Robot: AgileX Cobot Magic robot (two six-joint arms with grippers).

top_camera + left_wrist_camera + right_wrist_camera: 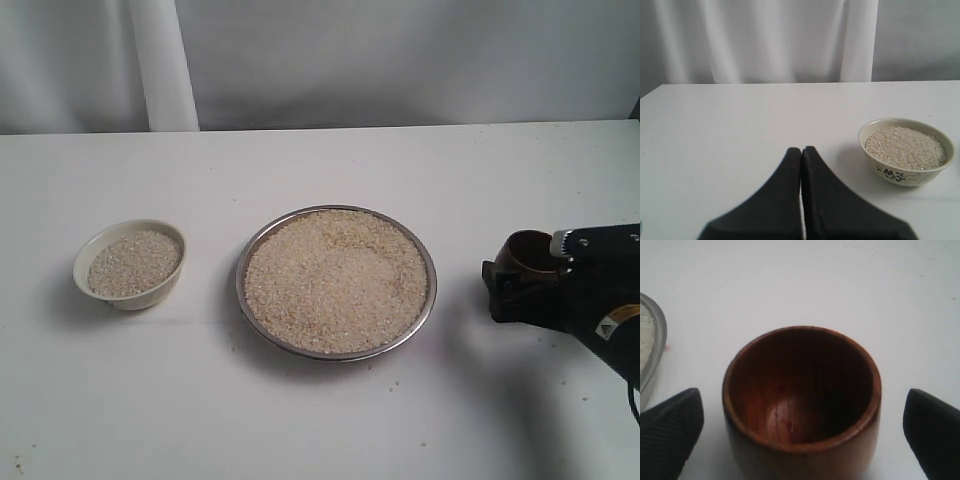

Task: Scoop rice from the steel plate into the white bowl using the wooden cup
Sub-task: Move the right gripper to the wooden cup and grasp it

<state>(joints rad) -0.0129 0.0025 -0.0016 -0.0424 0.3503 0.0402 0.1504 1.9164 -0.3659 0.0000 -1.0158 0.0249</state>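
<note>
The left gripper (pixel 801 154) is showing only in its own wrist view. Its two black fingers are pressing flat together with no gap and are holding nothing. It is pointing across the bare white table (pixel 320 430) toward the back edge and the pale curtain behind it.

The bowl (pixel 128 298) is sitting near the table's left edge, about midway between front and back. It is standing upright and filled close to the rim with rice (pixel 134 262). A small dark flower pattern is showing on its outer wall in the left wrist view. It is lying a little beyond the left gripper's tips and off to one side, not touching them.

The plate (pixel 337 356) is lying flat at the middle of the table, well apart from the bowl. A broad, level bed of rice is covering it almost out to the raised rim. A few tiny specks are lying on the table in front of it, too small to identify.

The cup (pixel 527 250) is standing upright near the right edge, apart from the plate, with its mouth facing up and its inside empty. The right gripper (pixel 512 278) is reaching in from the right edge and straddling the cup. Its fingers (pixel 671 426) are spread wide, one on each side, with white table showing between each finger and the wood, so it is gripping nothing.
</note>
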